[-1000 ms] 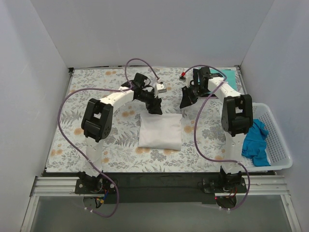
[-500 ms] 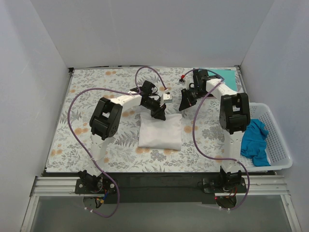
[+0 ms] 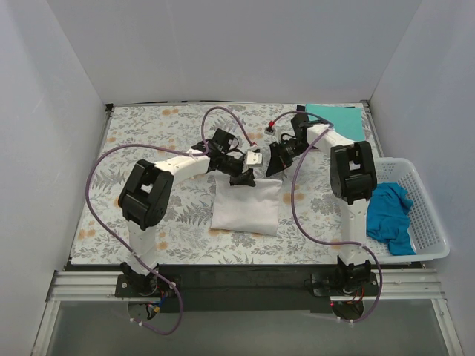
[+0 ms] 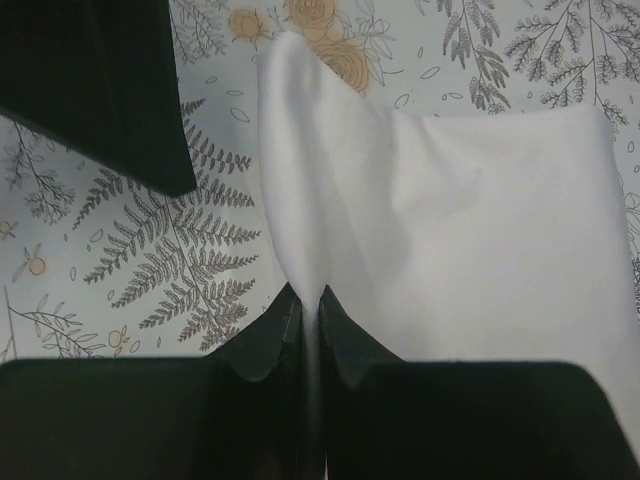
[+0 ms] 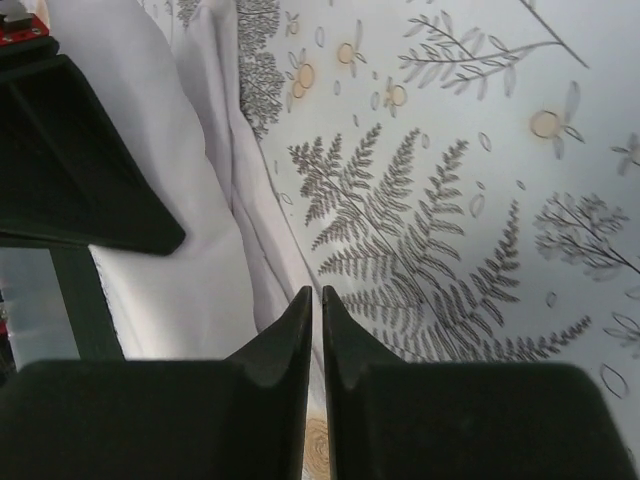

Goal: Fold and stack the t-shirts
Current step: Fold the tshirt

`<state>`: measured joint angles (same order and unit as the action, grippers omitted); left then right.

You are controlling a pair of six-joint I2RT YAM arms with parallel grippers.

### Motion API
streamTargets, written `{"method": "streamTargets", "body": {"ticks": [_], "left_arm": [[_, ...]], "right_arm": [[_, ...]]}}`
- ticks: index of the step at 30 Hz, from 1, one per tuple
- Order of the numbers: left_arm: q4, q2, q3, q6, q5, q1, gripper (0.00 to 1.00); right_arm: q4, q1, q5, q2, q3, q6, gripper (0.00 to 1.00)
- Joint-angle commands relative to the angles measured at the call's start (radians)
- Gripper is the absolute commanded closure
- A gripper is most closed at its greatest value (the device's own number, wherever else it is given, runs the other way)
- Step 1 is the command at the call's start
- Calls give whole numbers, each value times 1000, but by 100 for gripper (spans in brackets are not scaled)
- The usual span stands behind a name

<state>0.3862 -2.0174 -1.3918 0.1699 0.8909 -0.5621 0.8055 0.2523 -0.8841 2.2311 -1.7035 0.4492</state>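
Along the near edge of the floral-covered desk, a bare strip, widest left of centre. Just beyond, at centre, the white t-shirt: folded to a rough rectangle, near edge lying flat, left and right edges with open desk beside them. Off to the right, at the desk's right edge, a white basket with the blue t-shirt crumpled inside. At the middle of the white shirt's far edge, the left claw, closed tight on a raised ridge of the cloth. At the far-right corner, the right claw, fingers down to a slit, closing at the thin edge. Farther back, open desk up to the wall; in the far-right corner, the teal t-shirt, flat.
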Motion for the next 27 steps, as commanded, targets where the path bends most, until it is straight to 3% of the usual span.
{"method": "streamTargets", "body": {"ticks": [1, 12, 27], "left_arm": [[-86, 111, 52, 60, 6, -16, 100], [-89, 164, 119, 181, 11, -27, 100], [-121, 180, 129, 256, 54, -36, 100]], "right_arm": [[3, 27, -61, -24, 24, 40, 88], [34, 102, -79, 1, 81, 127, 95], [49, 119, -10, 128, 5, 181, 97]]}}
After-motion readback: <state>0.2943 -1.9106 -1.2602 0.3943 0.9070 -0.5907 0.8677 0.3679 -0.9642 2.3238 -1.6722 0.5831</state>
